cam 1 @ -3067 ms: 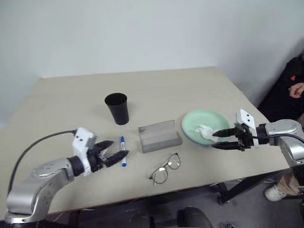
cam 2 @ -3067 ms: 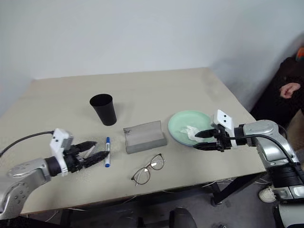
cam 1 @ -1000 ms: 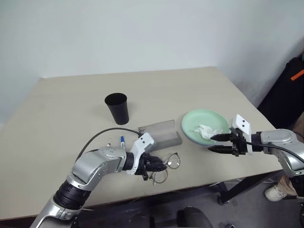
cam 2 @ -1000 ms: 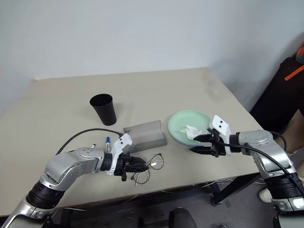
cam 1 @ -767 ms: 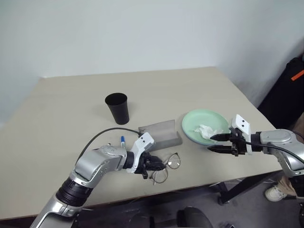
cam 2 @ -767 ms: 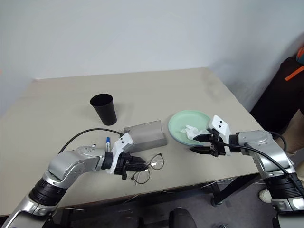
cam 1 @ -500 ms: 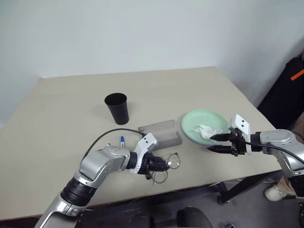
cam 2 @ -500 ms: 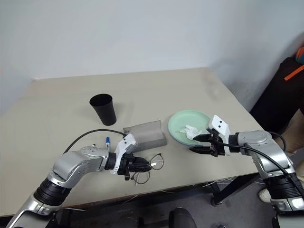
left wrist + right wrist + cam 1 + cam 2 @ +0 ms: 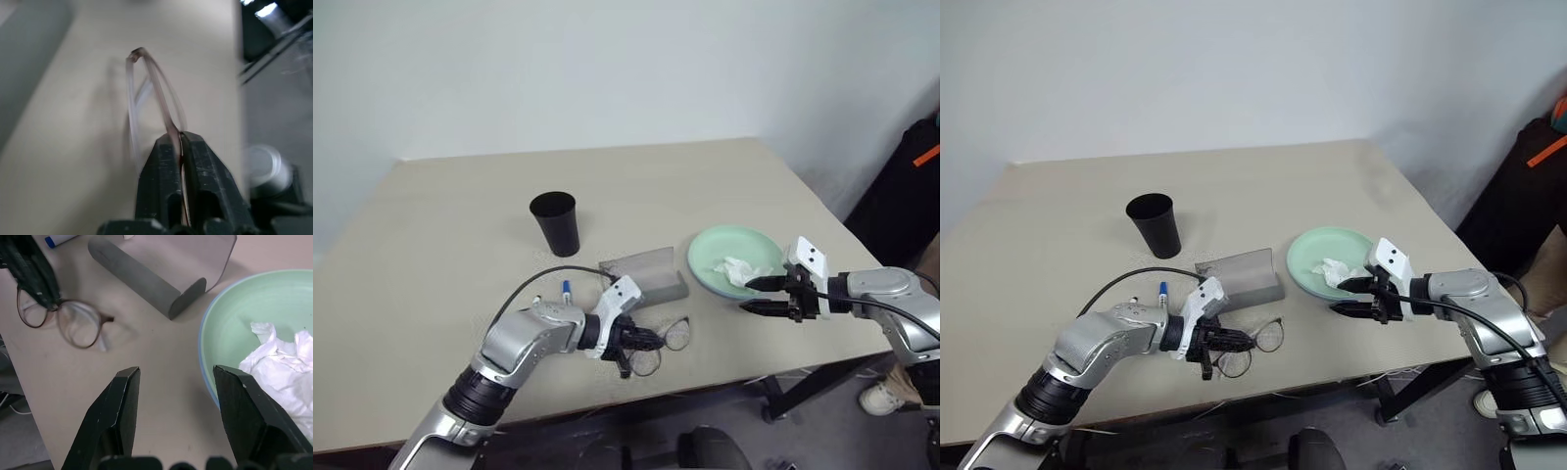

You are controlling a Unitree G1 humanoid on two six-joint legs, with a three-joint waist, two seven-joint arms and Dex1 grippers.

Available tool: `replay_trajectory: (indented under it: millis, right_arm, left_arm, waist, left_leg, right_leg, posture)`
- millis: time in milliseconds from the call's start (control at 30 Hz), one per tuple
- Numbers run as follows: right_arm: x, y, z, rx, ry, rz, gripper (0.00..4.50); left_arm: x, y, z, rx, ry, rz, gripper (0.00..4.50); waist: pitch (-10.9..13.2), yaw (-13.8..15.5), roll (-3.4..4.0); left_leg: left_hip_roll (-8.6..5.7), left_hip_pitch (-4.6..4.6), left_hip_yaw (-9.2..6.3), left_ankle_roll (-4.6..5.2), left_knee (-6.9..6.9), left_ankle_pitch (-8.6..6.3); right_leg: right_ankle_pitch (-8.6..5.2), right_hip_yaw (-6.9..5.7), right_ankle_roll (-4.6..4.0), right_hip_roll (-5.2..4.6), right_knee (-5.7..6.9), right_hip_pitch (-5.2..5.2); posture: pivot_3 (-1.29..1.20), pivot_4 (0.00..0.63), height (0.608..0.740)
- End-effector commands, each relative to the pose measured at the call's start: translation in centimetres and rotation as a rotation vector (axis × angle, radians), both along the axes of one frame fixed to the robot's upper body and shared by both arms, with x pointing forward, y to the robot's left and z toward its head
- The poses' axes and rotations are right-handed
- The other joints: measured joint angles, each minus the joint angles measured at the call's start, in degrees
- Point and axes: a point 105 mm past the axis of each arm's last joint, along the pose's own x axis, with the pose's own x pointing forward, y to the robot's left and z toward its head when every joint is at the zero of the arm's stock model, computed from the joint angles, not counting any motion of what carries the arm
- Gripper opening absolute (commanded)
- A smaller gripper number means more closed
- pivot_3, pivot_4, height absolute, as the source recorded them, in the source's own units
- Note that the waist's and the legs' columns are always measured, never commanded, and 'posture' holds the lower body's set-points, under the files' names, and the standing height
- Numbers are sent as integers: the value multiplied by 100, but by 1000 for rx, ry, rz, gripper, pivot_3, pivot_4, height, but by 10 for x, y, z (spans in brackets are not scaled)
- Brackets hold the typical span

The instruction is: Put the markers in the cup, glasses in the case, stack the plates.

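Observation:
The wire-framed glasses lie on the table in front of the grey case, which stands open. My left gripper is shut on the frame's bridge. A blue-capped marker lies to the left of the case, partly hidden by my left arm. Behind it stands the black cup. The mint green plate holds a crumpled white tissue, and a light blue edge shows under its rim. My right gripper hovers open at the plate's near rim, holding nothing.
The table's front edge runs close below the glasses and both grippers. Dark clothing with an orange stripe shows past the table's right side. The back half of the table is bare.
My left gripper, beside the blue-capped marker three seconds ago, came across to the glasses and has now shut on their frame. The right gripper has held still by the plate.

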Motion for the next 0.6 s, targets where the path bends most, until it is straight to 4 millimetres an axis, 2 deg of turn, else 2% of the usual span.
replay_trajectory:
  millis: [33,233,433,600]
  right_arm:
    - [6,2,13,0,-57,4,2577]
    - [6,2,13,-2,-57,5,2577]
    - [7,3,14,-3,-59,11,2577]
    - [9,4,14,-3,-62,16,2577]
  left_arm:
    - [4,-2,1,9,-24,2,45]
    - [8,-2,7,-11,-44,0,45]
    - [25,1,45,-124,-113,-16,45]
    - [37,5,68,-155,-183,-54,45]
  waist:
    - [0,1,0]
    - [0,2,0]
    - [0,1,-1]
    - [0,-3,0]
  left_leg:
    - [0,1,-1,1,0,1]
    - [0,0,-1,5,1,2]
    - [-2,-3,-2,7,7,3]
    - [-12,-4,-3,5,6,4]
  right_leg:
    - [0,0,0,0,0,0]
    - [1,8,1,0,1,0]
    - [2,9,2,2,2,-1]
    - [2,10,3,4,1,-2]
  posture:
    - [0,0,740]
    - [0,0,740]
    - [0,0,740]
    - [0,0,740]
